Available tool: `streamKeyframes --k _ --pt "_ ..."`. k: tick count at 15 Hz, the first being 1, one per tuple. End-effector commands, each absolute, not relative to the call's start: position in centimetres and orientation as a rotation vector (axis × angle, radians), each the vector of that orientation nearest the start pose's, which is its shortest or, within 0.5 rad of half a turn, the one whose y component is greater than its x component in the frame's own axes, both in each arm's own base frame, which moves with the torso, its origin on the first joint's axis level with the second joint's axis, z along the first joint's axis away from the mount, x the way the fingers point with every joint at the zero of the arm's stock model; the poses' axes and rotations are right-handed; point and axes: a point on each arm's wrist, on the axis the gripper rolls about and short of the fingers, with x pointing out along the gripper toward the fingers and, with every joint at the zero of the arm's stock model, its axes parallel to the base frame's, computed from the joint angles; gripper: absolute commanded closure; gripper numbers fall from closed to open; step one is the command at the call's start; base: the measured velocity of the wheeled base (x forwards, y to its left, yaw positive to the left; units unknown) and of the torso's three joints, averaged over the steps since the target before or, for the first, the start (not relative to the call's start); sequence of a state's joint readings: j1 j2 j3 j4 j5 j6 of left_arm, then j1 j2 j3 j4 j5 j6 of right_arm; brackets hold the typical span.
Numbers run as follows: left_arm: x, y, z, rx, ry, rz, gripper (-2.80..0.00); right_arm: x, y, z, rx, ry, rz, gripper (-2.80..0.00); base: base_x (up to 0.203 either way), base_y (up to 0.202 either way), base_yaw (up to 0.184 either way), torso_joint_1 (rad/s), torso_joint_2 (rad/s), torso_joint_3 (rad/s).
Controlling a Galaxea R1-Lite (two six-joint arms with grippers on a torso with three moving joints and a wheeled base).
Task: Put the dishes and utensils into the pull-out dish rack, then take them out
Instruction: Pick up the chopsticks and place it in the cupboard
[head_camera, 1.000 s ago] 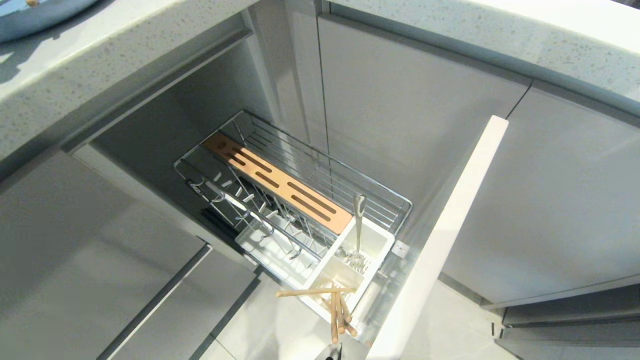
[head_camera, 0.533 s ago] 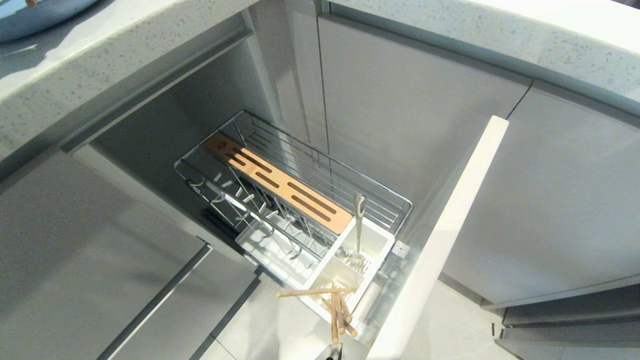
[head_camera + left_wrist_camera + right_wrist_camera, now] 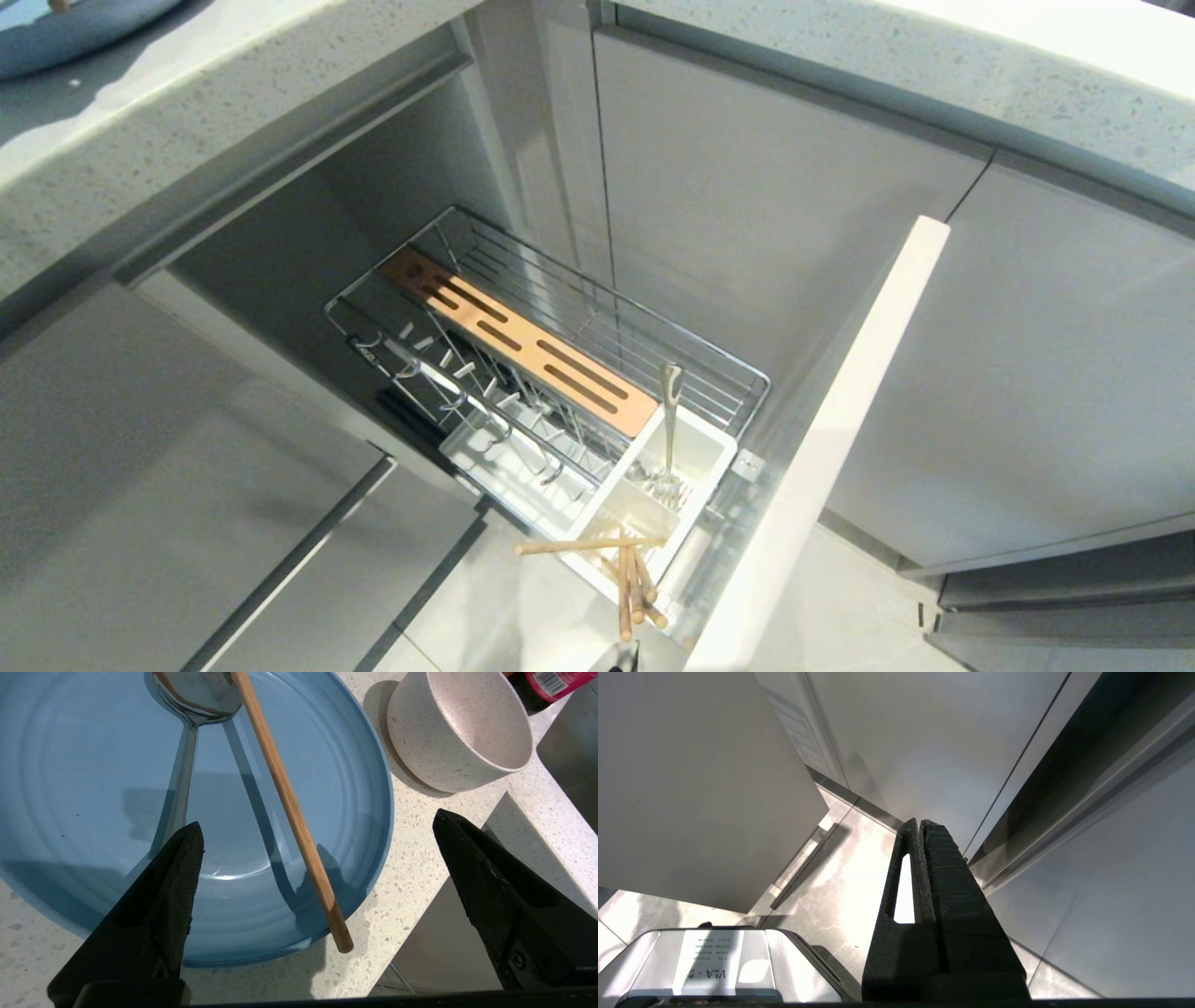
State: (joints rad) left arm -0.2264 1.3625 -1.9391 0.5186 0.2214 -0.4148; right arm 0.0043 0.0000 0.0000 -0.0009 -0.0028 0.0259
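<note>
Head view gives me the pull-out dish rack (image 3: 551,373) extended. On the desk (image 3: 420,868), my released left end effector (image 3: 317,833) hovers above plate (image 3: 93,812), bowl (image 3: 460,728), chopstick (image 3: 289,807), spoon (image 3: 187,756). Right end effector (image 3: 922,826) clenched, empty.

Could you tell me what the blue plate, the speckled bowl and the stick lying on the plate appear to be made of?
Blue plate: probably glazed ceramic; glossy with concentric rings. Bowl: matte, flecked cream, possibly wheat-straw plastic or stoneware. Chopstick: light wood or bamboo, visible grain.
</note>
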Motion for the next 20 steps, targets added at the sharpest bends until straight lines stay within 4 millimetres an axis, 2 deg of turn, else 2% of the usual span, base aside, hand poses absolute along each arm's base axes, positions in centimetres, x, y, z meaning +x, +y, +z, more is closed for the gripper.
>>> streamKeyframes --k 1,15,16,20 --pt "14.6 -2.8 45.7 -0.433 -0.045 -0.011 -2.8 -2.3 0.0 7.5 0.026 0.0 0.002 0.0 0.0 0.0 0.0 0.0 0.0 0.0" --pt "15.8 -3.0 45.2 -0.446 -0.02 -0.001 -2.8 -2.3 0.0 7.5 0.026 0.0 0.002 0.0 0.0 0.0 0.0 0.0 0.0 0.0" --pt "15.8 -3.0 45.2 -0.446 -0.021 0.002 0.0 -2.3 0.0 7.5 0.026 0.0 0.002 0.0 0.0 0.0 0.0 0.0 0.0 0.0" --pt "15.8 -3.0 45.2 -0.445 -0.021 0.003 0.0 -2.3 0.0 7.6 0.026 -0.001 0.002 0.0 0.0 0.0 0.0 0.0 0.0 0.0"
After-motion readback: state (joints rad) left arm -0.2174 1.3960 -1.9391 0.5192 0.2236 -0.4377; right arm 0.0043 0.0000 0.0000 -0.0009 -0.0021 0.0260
